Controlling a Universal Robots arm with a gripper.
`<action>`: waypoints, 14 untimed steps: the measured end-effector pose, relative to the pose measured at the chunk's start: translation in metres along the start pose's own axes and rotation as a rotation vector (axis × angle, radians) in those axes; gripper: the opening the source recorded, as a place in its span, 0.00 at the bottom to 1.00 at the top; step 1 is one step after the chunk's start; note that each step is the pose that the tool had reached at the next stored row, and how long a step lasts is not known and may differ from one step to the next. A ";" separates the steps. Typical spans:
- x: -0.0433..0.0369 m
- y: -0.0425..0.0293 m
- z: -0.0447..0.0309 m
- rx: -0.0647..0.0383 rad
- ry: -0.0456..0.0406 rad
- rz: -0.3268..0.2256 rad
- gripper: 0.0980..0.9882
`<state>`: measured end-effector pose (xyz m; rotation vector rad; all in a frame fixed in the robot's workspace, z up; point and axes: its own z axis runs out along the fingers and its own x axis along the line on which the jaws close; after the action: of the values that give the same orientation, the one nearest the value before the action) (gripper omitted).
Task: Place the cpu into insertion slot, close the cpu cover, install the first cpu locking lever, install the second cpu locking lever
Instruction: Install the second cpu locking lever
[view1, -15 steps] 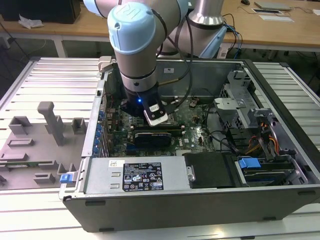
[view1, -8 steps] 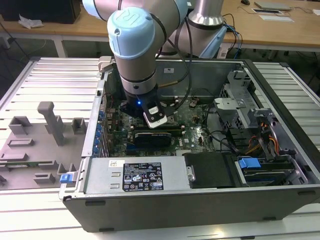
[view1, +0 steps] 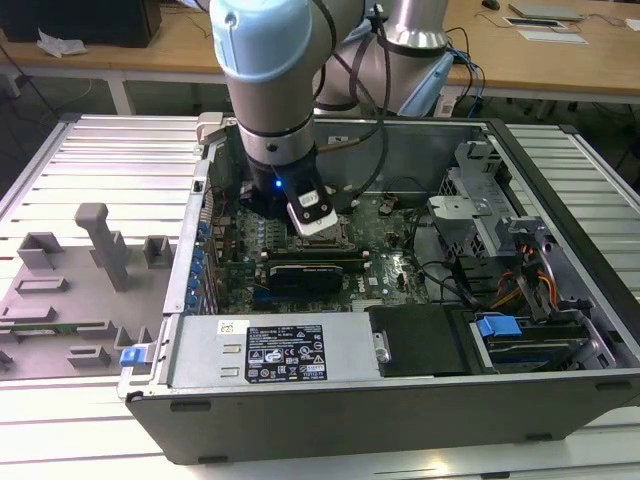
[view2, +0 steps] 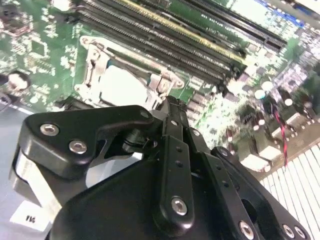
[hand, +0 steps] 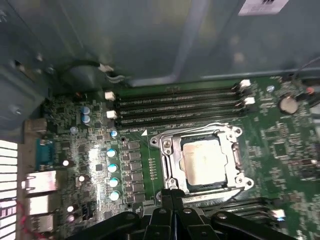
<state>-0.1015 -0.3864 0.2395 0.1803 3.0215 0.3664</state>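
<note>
Gripper jaws closed, empty, beside cpu cover over cpu; memory slots behind

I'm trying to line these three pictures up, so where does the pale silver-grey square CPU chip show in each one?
Exterior view: I cannot make the pale silver-grey square CPU chip out; the arm's white-tipped end covers that part of the green circuit board.
Second wrist view: the chip lies in its silver-rimmed socket just beyond the black hand.
First wrist view: the chip sits framed by the silver metal cover.
Shared landmark: the long black memory slots.
</note>
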 end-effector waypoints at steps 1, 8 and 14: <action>-0.0004 0.0013 -0.0051 0.005 -0.0006 0.000 0.01; -0.0070 0.0052 -0.0178 0.040 -0.0005 -0.003 0.01; -0.0271 0.0030 -0.0110 0.046 0.0287 0.004 0.01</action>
<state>-0.0756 -0.3896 0.2529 0.1859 3.0599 0.3031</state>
